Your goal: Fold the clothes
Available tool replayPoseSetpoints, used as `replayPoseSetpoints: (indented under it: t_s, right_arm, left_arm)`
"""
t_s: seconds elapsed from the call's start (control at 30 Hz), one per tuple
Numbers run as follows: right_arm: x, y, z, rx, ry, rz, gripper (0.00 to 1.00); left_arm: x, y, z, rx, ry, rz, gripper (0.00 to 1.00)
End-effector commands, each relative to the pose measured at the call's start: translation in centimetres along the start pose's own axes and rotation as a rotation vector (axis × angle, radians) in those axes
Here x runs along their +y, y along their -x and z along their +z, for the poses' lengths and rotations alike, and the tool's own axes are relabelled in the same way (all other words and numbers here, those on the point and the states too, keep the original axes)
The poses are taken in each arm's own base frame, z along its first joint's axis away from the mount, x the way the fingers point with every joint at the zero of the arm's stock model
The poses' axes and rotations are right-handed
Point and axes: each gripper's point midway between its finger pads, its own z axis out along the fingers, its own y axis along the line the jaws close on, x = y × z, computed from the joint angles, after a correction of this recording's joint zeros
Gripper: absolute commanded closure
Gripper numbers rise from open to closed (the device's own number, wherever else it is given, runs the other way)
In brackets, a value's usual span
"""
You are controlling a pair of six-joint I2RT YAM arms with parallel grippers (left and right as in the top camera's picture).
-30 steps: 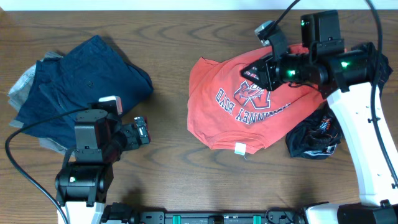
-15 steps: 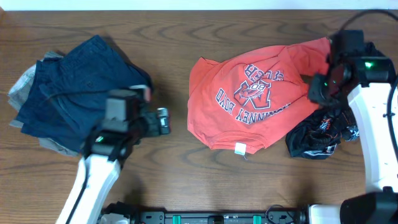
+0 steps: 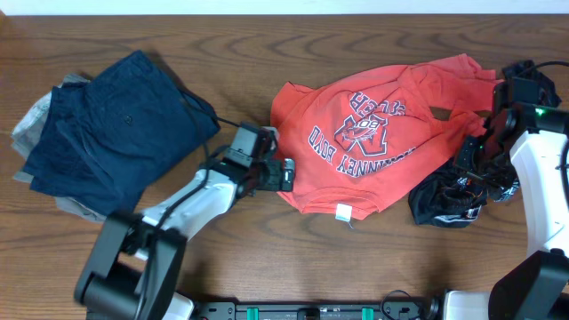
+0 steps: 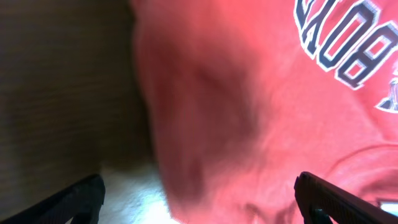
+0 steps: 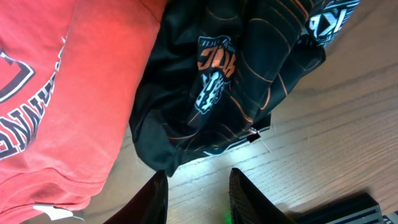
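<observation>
The clothes include a coral-red T-shirt (image 3: 364, 142) with navy-and-white lettering, lying crumpled at centre right. My left gripper (image 3: 286, 175) sits low at the shirt's lower left edge. In the left wrist view that gripper (image 4: 199, 199) is wide open, and the shirt's edge (image 4: 249, 124) lies between the fingers, ungripped. A black printed garment (image 3: 449, 200) is bunched against the shirt's right side. My right gripper (image 5: 198, 186) hovers above the black garment (image 5: 236, 68) near its front edge. Its jaws stand apart with only bare table between them.
A pile of navy-blue garments (image 3: 107, 133) with grey fabric (image 3: 31, 116) beneath lies at the far left. The right arm (image 3: 533, 151) stands along the right table edge. The shirt's white tag (image 3: 342, 212) shows at its front hem. The table (image 3: 249, 258) is wood.
My left arm swung from the front left across to the red shirt's left edge. My right arm pulled back from over the shirt to the right side, and the shirt's sleeve now lies spread rightward.
</observation>
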Motion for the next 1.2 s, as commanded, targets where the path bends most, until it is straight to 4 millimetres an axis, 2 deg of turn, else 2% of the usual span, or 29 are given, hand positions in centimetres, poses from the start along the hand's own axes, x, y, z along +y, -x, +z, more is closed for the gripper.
replayPoseSetpoints:
  t_s: [0.0,0.13,0.17,0.2,0.23,0.27,0.3,0.37,0.47,0.57,0.7,0.77,0.83,0.9,0.97,1.03,1.07,1.17]
  right_arm:
    - [-0.3,0.0,-0.2,-0.007,0.007,0.028,0.68]
    - [-0.3,0.1,-0.2,-0.008,0.007,0.028,0.68]
    - [-0.3,0.1,-0.2,-0.008,0.007,0.028,0.68]
    - [-0.3,0.1,-0.2,-0.009,0.007,0.028,0.68]
    - [-0.3,0.1,-0.2,-0.011,0.007,0.028,0.68]
    - [-0.3,0.2,-0.2,-0.013,0.007,0.029,0.68]
    - [-0.4,0.2,-0.2,-0.014,0.008,0.031,0.68]
    - [-0.6,0.3,-0.2,-0.015,0.007,0.038,0.68]
    - [-0.9,0.4,-0.2,-0.013,0.007,0.052,0.68]
    - [-1.3,0.5,-0.1,-0.012,0.006,0.048,0.68]
    - [-1.3,0.4,-0.1,-0.010,0.005,0.036,0.68]
    - [-1.3,0.4,-0.1,-0.009,0.005,0.035,0.68]
    - [-1.3,0.4,-0.1,-0.010,0.005,0.028,0.68]
    - [-1.3,0.4,-0.1,-0.010,0.005,0.028,0.68]
    - [-1.3,0.5,-0.1,-0.014,0.006,0.011,0.68]
    - [-1.3,0.6,-0.1,-0.017,0.007,0.002,0.68]
    - [-1.2,0.7,-0.1,-0.021,0.009,-0.005,0.67]
    - [-0.1,0.9,-0.1,-0.029,0.071,-0.111,0.69]
  left_arm:
    - [-0.7,-0.6,1.6,0.031,-0.015,-0.003,0.02]
    - [-1.0,-1.2,2.7,0.046,-0.018,0.007,0.01]
    - [-1.1,-1.3,2.7,0.048,-0.019,0.010,0.10]
    - [-1.1,-1.2,2.7,0.047,-0.019,0.012,0.21]
    - [-1.2,-1.1,2.7,0.042,-0.021,0.013,0.46]
    - [-1.1,-0.9,2.6,0.034,-0.023,0.023,0.76]
    - [-1.0,-0.5,2.5,0.022,-0.022,0.035,0.93]
    - [-0.6,0.5,2.0,-0.007,-0.012,0.050,0.94]
    - [0.6,3.3,0.4,-0.083,0.014,0.054,0.94]
    - [2.0,7.9,-2.6,-0.200,0.046,0.065,0.94]
    - [4.3,15.4,-8.4,-0.378,0.089,0.043,0.94]
    - [5.7,18.4,-11.1,-0.452,0.110,0.016,0.94]
    - [7.2,20.2,-13.1,-0.508,0.130,-0.009,0.94]
    - [8.8,21.0,-14.4,-0.534,0.153,-0.038,0.92]
    - [10.1,20.4,-14.5,-0.508,0.164,-0.079,0.48]
    - [10.4,18.6,-13.7,-0.429,0.158,-0.104,0.28]
    - [10.0,17.6,-13.2,-0.383,0.140,-0.109,0.00]
    - [7.5,14.7,-11.7,-0.251,0.040,-0.119,0.02]
